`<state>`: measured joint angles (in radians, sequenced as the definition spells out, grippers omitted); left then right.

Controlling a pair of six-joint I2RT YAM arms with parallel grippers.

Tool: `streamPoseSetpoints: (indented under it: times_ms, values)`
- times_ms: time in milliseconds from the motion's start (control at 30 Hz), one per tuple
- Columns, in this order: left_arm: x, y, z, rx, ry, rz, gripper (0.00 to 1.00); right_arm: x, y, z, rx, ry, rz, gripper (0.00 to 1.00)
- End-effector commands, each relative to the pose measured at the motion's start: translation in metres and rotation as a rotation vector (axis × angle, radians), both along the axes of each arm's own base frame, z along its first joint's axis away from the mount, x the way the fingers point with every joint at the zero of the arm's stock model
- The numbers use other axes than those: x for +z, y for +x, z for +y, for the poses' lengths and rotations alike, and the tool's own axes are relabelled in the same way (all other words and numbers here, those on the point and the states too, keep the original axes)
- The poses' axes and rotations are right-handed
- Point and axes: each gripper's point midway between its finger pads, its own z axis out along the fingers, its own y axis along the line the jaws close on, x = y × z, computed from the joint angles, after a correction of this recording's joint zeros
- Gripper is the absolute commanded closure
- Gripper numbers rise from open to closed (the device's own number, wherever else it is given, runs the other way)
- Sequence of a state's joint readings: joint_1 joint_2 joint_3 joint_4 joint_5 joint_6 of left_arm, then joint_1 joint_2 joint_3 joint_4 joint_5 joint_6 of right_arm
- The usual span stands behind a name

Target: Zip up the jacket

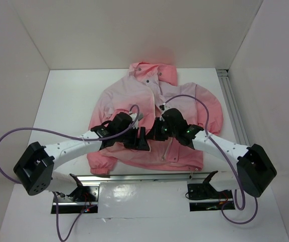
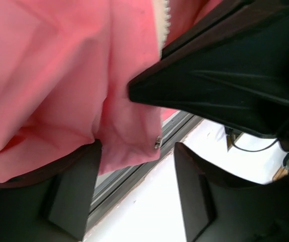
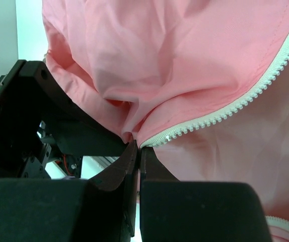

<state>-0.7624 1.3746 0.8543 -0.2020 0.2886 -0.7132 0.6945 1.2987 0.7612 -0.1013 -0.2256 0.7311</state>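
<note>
The pink jacket (image 1: 134,91) lies flat on the white table, hood at the far side and hem toward the arms, its white-toothed front zipper (image 1: 167,147) fully open. Both grippers hover close together over the lower front. My left gripper (image 1: 139,139) is open; in the left wrist view (image 2: 137,151) a corner of the coral hem (image 2: 129,146) with a small metal piece (image 2: 157,142) hangs between its spread fingers and touches the left one. My right gripper (image 1: 155,132) is shut (image 3: 138,147), pinching the jacket's edge at the end of the zipper teeth (image 3: 225,111).
A metal rail (image 1: 149,176) runs along the table's near edge under the hem, and it also shows in the left wrist view (image 2: 134,176). Another rail (image 1: 235,111) runs along the right side. White walls enclose the table. Purple cables (image 1: 13,136) loop from both arms.
</note>
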Motion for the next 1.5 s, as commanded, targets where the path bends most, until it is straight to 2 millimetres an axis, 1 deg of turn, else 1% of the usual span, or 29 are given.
streamPoseSetpoints:
  times_ms: [0, 67, 100, 167, 200, 233, 267, 333, 367, 400, 467, 567, 600, 633, 700, 767, 833, 900, 1033, 1067, 1100, 1133, 1233, 1267, 1300, 1367, 1400, 1433, 1467]
  values:
    - [0.013, 0.005, -0.015, -0.011, -0.083, -0.037, 0.30, 0.033, 0.008, 0.005, 0.004, 0.053, -0.065, 1.00]
    - [0.011, 0.004, -0.015, -0.003, -0.087, -0.027, 0.35, 0.037, 0.010, 0.006, 0.004, 0.059, -0.072, 1.00]
    - [0.010, 0.004, -0.017, -0.001, -0.095, -0.014, 0.42, 0.037, 0.010, 0.006, 0.004, 0.059, -0.072, 1.00]
    - [0.012, 0.004, -0.019, -0.002, -0.109, -0.009, 0.48, 0.037, 0.010, 0.006, 0.004, 0.059, -0.072, 1.00]
    - [0.008, 0.004, -0.019, -0.001, -0.101, 0.000, 0.52, 0.037, 0.010, 0.006, 0.004, 0.059, -0.072, 1.00]
    - [0.010, 0.003, -0.021, -0.011, -0.114, -0.002, 0.61, 0.037, 0.010, 0.006, 0.004, 0.059, -0.072, 1.00]
    - [0.014, 0.005, -0.023, -0.011, -0.120, -0.009, 0.61, 0.037, 0.010, 0.006, 0.004, 0.059, -0.072, 1.00]
    - [0.011, 0.003, -0.023, -0.027, -0.117, -0.001, 0.58, 0.037, 0.010, 0.006, 0.004, 0.059, -0.072, 1.00]
    - [0.008, 0.001, -0.024, -0.035, -0.117, 0.012, 0.49, 0.037, 0.010, 0.006, 0.004, 0.059, -0.072, 1.00]
    - [0.007, 0.000, -0.023, -0.035, -0.109, 0.019, 0.44, 0.035, 0.009, 0.005, 0.004, 0.053, -0.065, 1.00]
    - [0.006, 0.000, -0.023, -0.035, -0.109, 0.019, 0.40, 0.035, 0.009, 0.005, 0.004, 0.053, -0.065, 1.00]
    - [0.002, -0.001, -0.020, -0.028, -0.098, 0.023, 0.40, 0.035, 0.009, 0.005, 0.004, 0.053, -0.065, 1.00]
    - [-0.002, -0.003, -0.019, -0.027, -0.091, 0.029, 0.42, 0.032, 0.009, 0.006, 0.004, 0.047, -0.058, 1.00]
    - [-0.002, -0.001, -0.018, -0.015, -0.089, 0.032, 0.46, 0.036, 0.010, 0.007, 0.004, 0.053, -0.065, 1.00]
    - [-0.002, -0.001, -0.018, -0.015, -0.089, 0.032, 0.49, 0.036, 0.010, 0.007, 0.004, 0.053, -0.065, 1.00]
    - [-0.002, -0.001, -0.018, -0.015, -0.089, 0.032, 0.49, 0.036, 0.010, 0.007, 0.004, 0.053, -0.065, 1.00]
    - [0.000, -0.003, -0.020, -0.026, -0.082, 0.020, 0.46, 0.036, 0.009, 0.008, 0.012, 0.057, -0.061, 1.00]
    - [-0.004, -0.002, -0.020, -0.031, -0.072, 0.021, 0.46, 0.036, 0.009, 0.008, 0.012, 0.057, -0.061, 1.00]
    - [-0.006, -0.003, -0.020, -0.025, -0.076, 0.026, 0.53, 0.036, 0.009, 0.008, 0.007, 0.061, -0.055, 1.00]
    - [-0.005, -0.005, -0.021, -0.033, -0.081, 0.032, 0.53, 0.036, 0.009, 0.008, 0.007, 0.061, -0.055, 1.00]
    - [-0.004, -0.006, -0.023, -0.043, -0.087, 0.026, 0.56, 0.036, 0.009, 0.008, 0.007, 0.061, -0.055, 1.00]
    - [-0.004, -0.007, -0.024, -0.037, -0.089, 0.032, 0.66, 0.036, 0.009, 0.008, 0.007, 0.061, -0.055, 1.00]
    - [-0.007, -0.007, -0.024, -0.036, -0.083, 0.039, 0.69, 0.036, 0.009, 0.008, 0.007, 0.061, -0.055, 1.00]
    - [-0.007, -0.007, -0.024, -0.030, -0.085, 0.045, 0.73, 0.038, 0.010, 0.009, 0.007, 0.067, -0.062, 1.00]
    - [-0.010, -0.009, -0.022, -0.024, -0.081, 0.058, 0.73, 0.038, 0.009, 0.009, 0.014, 0.071, -0.059, 1.00]
    - [-0.010, -0.009, -0.023, -0.018, -0.083, 0.065, 0.79, 0.038, 0.009, 0.009, 0.014, 0.071, -0.059, 1.00]
    - [-0.010, -0.009, -0.023, -0.018, -0.083, 0.065, 0.90, 0.038, 0.009, 0.009, 0.014, 0.071, -0.059, 1.00]
    - [-0.010, -0.009, -0.023, -0.018, -0.083, 0.065, 0.97, 0.035, 0.011, 0.005, -0.004, 0.057, -0.052, 1.00]
    - [-0.010, -0.009, -0.023, -0.018, -0.083, 0.065, 1.00, 0.039, 0.011, 0.005, -0.004, 0.064, -0.061, 1.00]
